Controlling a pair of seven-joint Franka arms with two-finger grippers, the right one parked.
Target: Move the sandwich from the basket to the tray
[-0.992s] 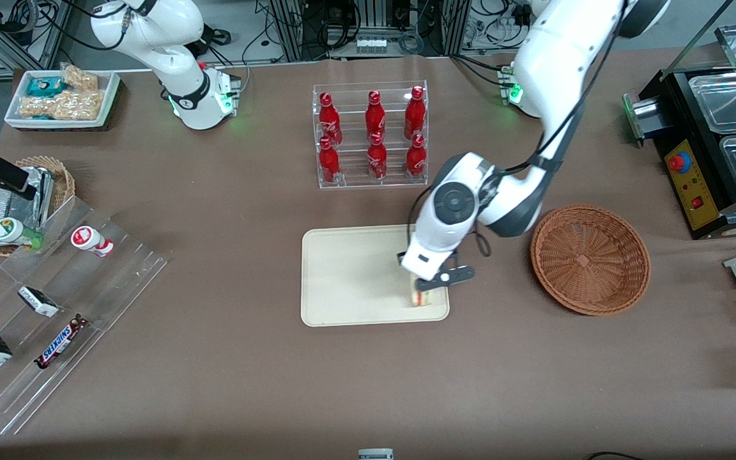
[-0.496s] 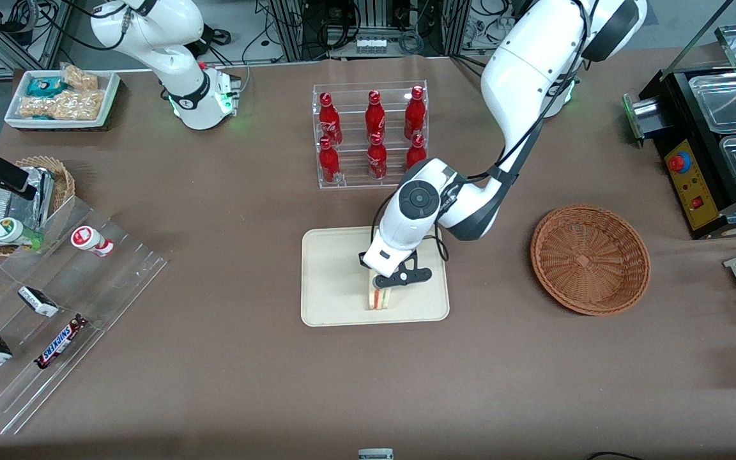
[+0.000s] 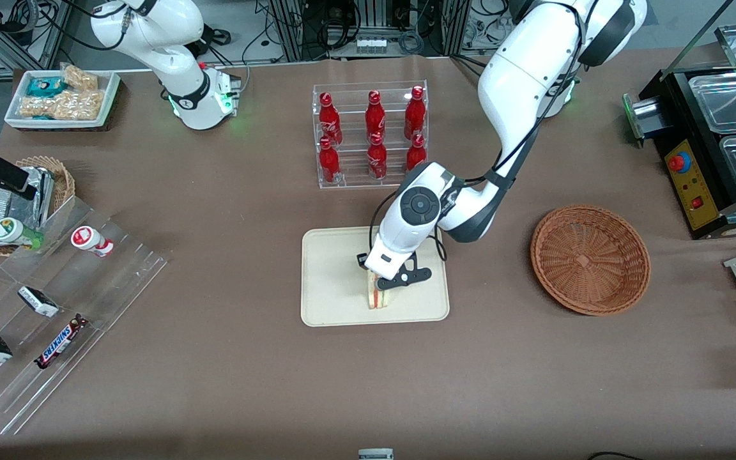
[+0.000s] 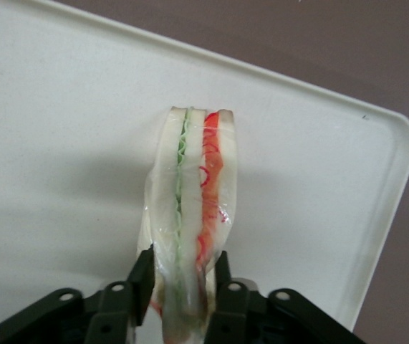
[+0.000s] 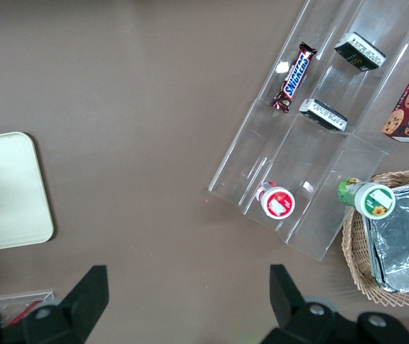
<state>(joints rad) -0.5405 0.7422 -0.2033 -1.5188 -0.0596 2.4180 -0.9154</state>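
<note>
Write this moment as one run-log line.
stage: placing | gripper: opening around sandwich, over tray | sandwich: upright, on or just above tray | basket: empty

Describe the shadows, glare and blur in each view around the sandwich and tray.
Front view: even overhead light; the left gripper over the cream rectangular tray casts little shadow, and the reddish-brown wicker basket looks crisp. Left wrist view: the clear-wrapped triangular sandwich throws a soft grey shadow onto the tray, its wrap glints faintly, and the black fingers opening around it look slightly soft.
</note>
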